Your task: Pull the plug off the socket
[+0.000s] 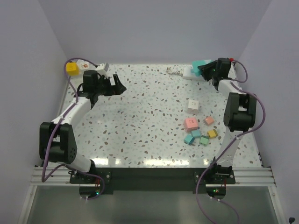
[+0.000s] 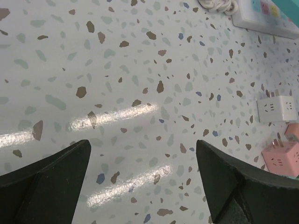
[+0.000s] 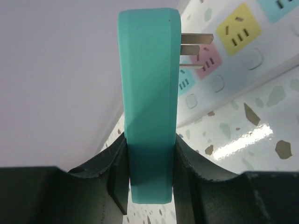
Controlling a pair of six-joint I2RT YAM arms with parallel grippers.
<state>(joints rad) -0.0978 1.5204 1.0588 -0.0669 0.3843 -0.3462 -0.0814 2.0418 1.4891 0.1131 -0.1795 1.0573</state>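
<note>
My right gripper [image 3: 149, 168] is shut on a teal plug [image 3: 149, 93]. Its metal prongs [image 3: 196, 46] are bare and clear of the white power strip [image 3: 243, 51], whose face has yellow, pink and teal outlet marks. In the top view the right gripper [image 1: 205, 69] holds the teal plug [image 1: 201, 64] at the back right, just above the strip [image 1: 190, 72]. My left gripper [image 1: 117, 87] is open and empty at the back left, over bare table; its fingers [image 2: 51, 182] frame speckled surface. The strip also shows in the left wrist view [image 2: 268, 16].
Several pastel cube plugs [image 1: 200, 130] lie right of centre, with a white one [image 1: 193, 105] above them. A yellow cube [image 1: 72, 68] and white adapter [image 1: 86, 66] sit at the back left. Walls close in on three sides. A white cube [image 2: 277, 108] and pink cube [image 2: 281, 156] show in the left wrist view.
</note>
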